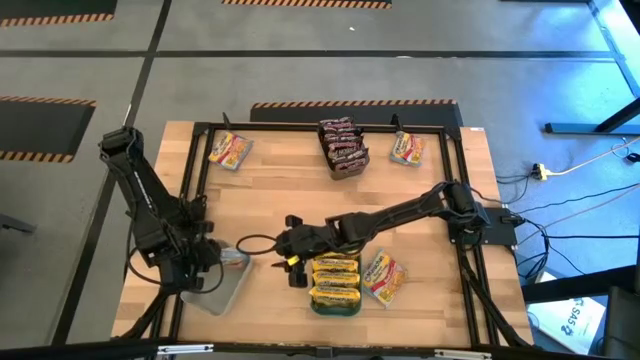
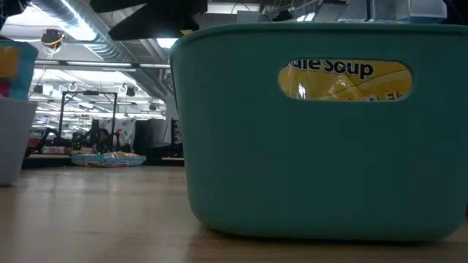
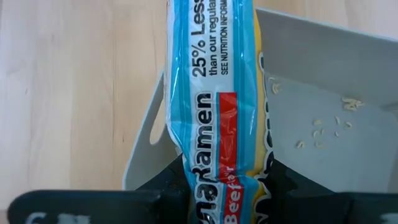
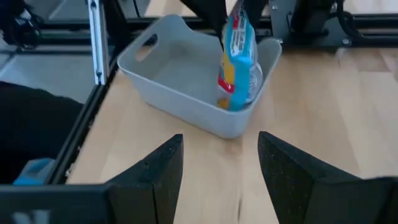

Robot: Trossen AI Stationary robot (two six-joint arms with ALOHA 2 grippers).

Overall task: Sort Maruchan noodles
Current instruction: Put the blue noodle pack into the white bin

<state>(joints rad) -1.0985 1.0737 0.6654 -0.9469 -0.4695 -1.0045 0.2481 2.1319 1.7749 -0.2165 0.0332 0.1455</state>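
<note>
At seven o'clock on the table, the left gripper [image 4: 219, 18] clamps a blue-and-yellow noodle packet [image 3: 214, 118] edge-on over the grey tray [image 4: 186, 93], apparently lifting it out. The right gripper [image 4: 217, 165], jaws parted and empty, waits near centre beside the teal tray [image 1: 335, 306] of yellow packets [image 1: 336, 279]. The next move likely calls for passing the packet to the right gripper.

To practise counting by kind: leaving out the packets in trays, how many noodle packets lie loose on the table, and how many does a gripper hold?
Loose packets: 3
Held packet, in the left gripper: 1
Total: 4
</note>
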